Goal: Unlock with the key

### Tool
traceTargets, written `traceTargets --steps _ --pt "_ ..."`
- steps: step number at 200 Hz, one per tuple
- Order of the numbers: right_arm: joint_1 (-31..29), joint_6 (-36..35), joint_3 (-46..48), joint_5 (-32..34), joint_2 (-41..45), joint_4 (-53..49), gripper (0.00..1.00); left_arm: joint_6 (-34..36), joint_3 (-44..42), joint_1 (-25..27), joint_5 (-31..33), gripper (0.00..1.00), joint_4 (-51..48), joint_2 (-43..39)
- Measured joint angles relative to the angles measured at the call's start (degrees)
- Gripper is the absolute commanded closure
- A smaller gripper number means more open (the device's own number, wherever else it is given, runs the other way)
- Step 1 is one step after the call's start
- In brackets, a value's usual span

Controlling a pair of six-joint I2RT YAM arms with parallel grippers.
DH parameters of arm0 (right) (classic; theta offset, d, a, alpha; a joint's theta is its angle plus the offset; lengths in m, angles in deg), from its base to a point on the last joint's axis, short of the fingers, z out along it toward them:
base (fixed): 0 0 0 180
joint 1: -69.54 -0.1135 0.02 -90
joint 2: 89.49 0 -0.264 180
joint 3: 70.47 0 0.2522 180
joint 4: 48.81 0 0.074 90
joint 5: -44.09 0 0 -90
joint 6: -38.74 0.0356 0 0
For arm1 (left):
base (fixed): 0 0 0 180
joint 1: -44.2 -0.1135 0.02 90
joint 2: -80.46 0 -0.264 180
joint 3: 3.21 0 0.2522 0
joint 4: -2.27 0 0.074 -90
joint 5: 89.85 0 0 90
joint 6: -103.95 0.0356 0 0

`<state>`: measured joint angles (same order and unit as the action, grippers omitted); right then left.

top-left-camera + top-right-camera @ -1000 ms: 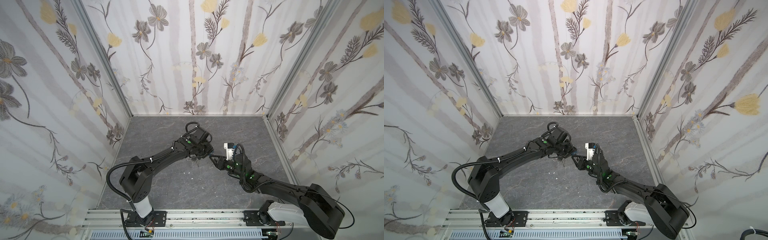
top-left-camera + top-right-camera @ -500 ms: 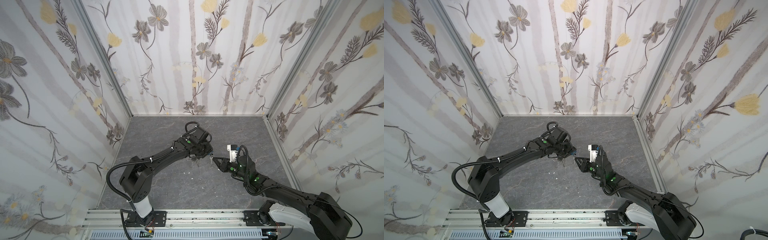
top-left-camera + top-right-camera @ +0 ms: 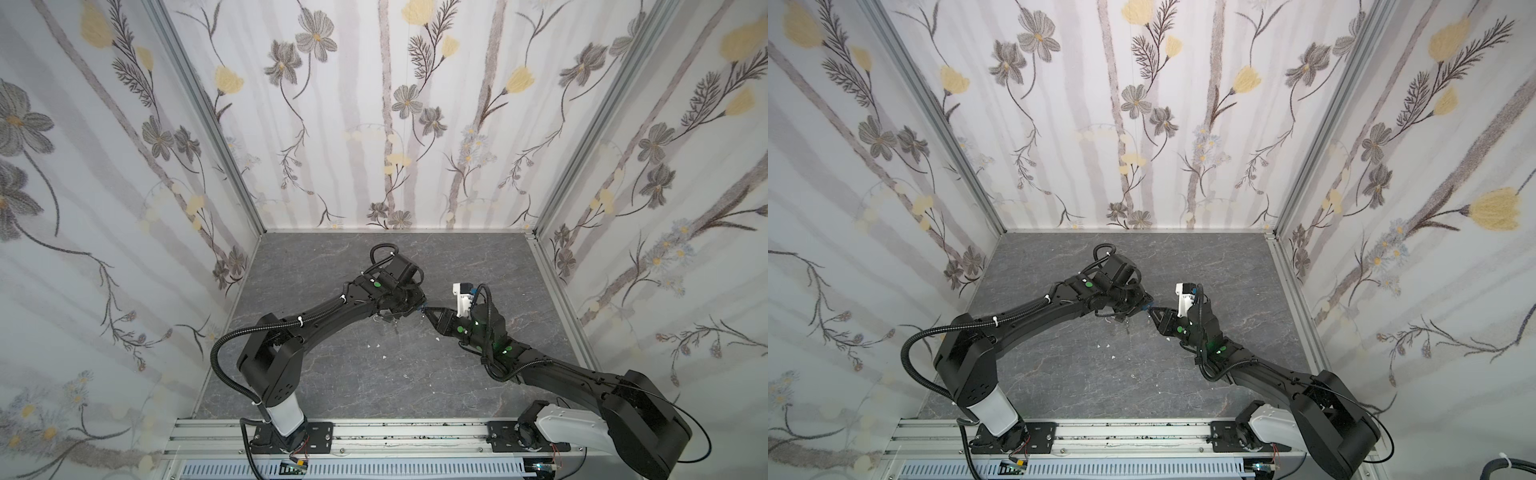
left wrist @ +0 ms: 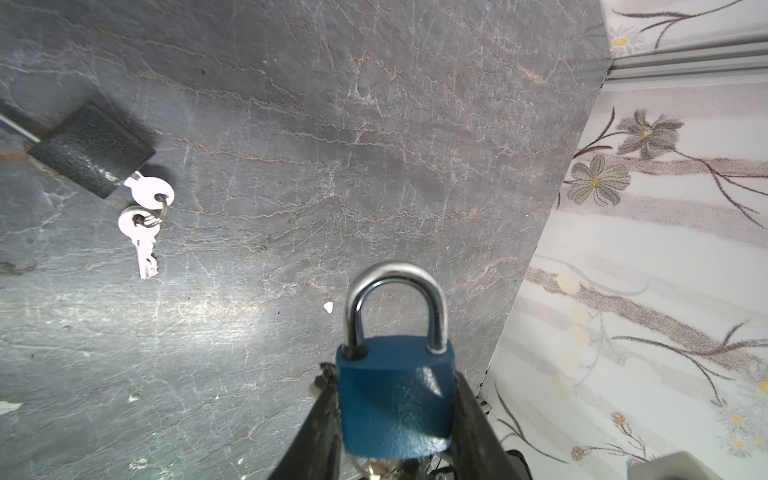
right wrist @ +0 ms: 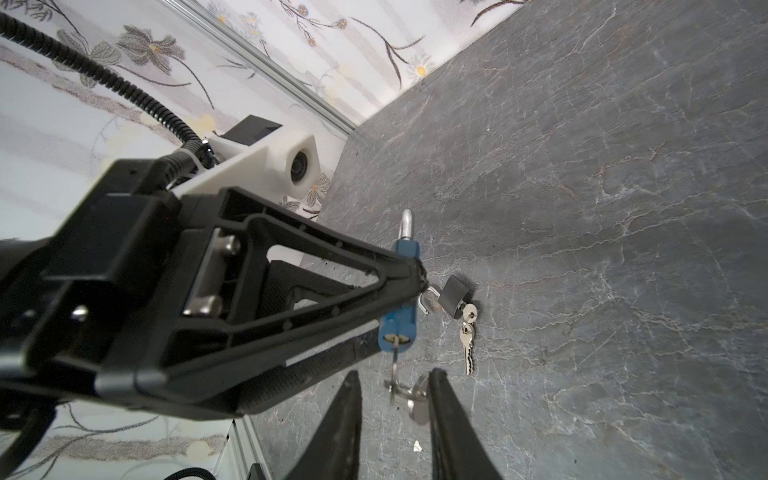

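A blue padlock (image 4: 395, 399) with a silver shackle is held off the floor by my left gripper (image 4: 392, 376), which is shut on its body. The key (image 5: 395, 361) sticks out of the padlock's (image 5: 401, 307) keyhole, and a ring with a spare key (image 5: 419, 399) hangs from it. My right gripper (image 5: 395, 374) is open, with one finger on each side of the key and a gap showing on both sides. In both top views the two gripper tips meet mid-floor, left gripper (image 3: 417, 305) and right gripper (image 3: 428, 312).
A black padlock (image 5: 455, 297) with its shackle swung open lies on the grey stone floor (image 5: 602, 208), two keys (image 4: 143, 216) at its keyhole. Small white crumbs (image 3: 376, 345) dot the floor. Flowered walls (image 3: 395, 124) close off three sides.
The right arm has shifted its pose a little while its tip stays at the blue padlock. The left arm has not moved.
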<state>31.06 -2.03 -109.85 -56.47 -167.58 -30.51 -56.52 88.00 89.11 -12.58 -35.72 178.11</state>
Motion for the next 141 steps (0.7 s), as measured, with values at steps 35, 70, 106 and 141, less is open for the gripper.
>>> traceTargets --steps 35,70,106,141 --pt "0.2 0.7 -0.5 -1.1 -1.5 1.2 0.78 0.0 0.0 0.0 0.0 0.83 0.0 0.0" --pt "0.3 1.2 -0.5 -1.7 -2.2 2.3 0.87 0.0 0.0 0.0 0.0 0.83 0.0 0.0" --pt "0.6 2.1 -0.7 -2.4 -3.6 3.8 0.99 0.0 0.0 0.0 0.2 0.85 0.0 0.0" --pt "1.5 2.9 -1.2 -3.5 -5.2 5.1 1.0 0.0 -0.5 0.0 1.1 0.86 1.0 -0.2"
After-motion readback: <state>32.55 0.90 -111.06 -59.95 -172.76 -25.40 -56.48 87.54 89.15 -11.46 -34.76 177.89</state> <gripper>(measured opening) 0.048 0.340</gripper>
